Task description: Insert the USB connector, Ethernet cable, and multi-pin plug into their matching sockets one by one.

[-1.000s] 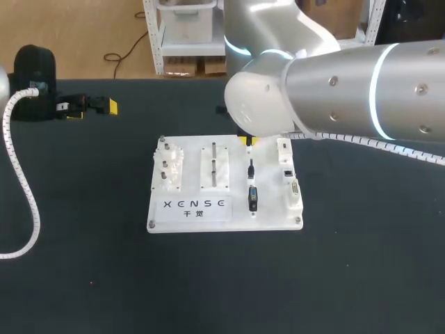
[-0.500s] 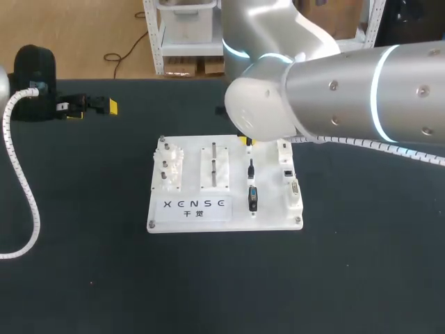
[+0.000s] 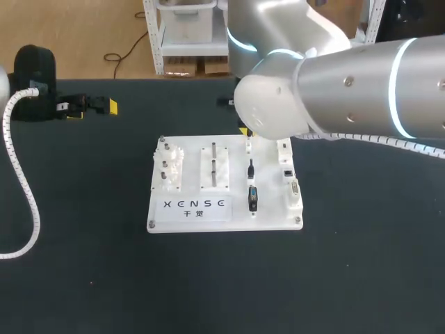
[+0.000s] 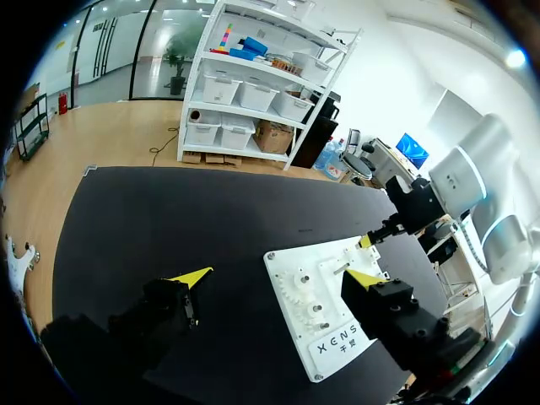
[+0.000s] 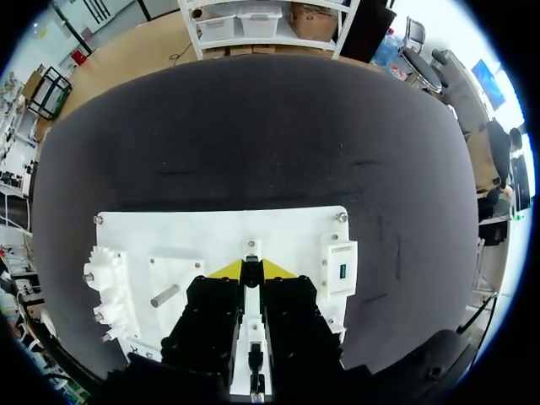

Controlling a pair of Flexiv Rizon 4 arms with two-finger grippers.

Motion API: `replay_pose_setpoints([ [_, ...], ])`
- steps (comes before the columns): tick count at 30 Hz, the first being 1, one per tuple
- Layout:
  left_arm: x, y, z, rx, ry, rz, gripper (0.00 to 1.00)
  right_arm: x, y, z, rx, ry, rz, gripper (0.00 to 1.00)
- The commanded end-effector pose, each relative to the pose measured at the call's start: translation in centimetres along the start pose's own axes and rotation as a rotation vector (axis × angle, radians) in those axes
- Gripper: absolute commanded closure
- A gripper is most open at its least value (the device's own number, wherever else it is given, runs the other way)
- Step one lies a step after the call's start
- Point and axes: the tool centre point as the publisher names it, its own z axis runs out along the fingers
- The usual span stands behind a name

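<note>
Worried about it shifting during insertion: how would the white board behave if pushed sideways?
The white board lies flat and broad on the table, so tipping seems unlikely. Its thick slab look suggests stiffness, not flex. Corner screws show, but whether they pin it down is unclear; if loose, it might slide.

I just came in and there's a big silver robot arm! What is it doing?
The right gripper is down over the white board. Its yellow tips look pinched on a small dark plug, probably the USB connector, at the far end of the plug row. The Ethernet cable and the multi-pin plug lie on the board, not plugged in yet. The left gripper sits open, off to the side.
</note>
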Motion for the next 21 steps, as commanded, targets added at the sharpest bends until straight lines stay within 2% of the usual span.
replay_pose_setpoints([
  [1,0.0,0.0,0.0,0.0,0.0,0.0,0.0,0.5,-0.7,-0.9,-0.009,-0.021,0.004,1.0],
  [21,0.0,0.0,0.0,0.0,0.0,0.0,0.0,1.4,-6.0,-0.6,0.042,-0.008,0.05,1.0],
])
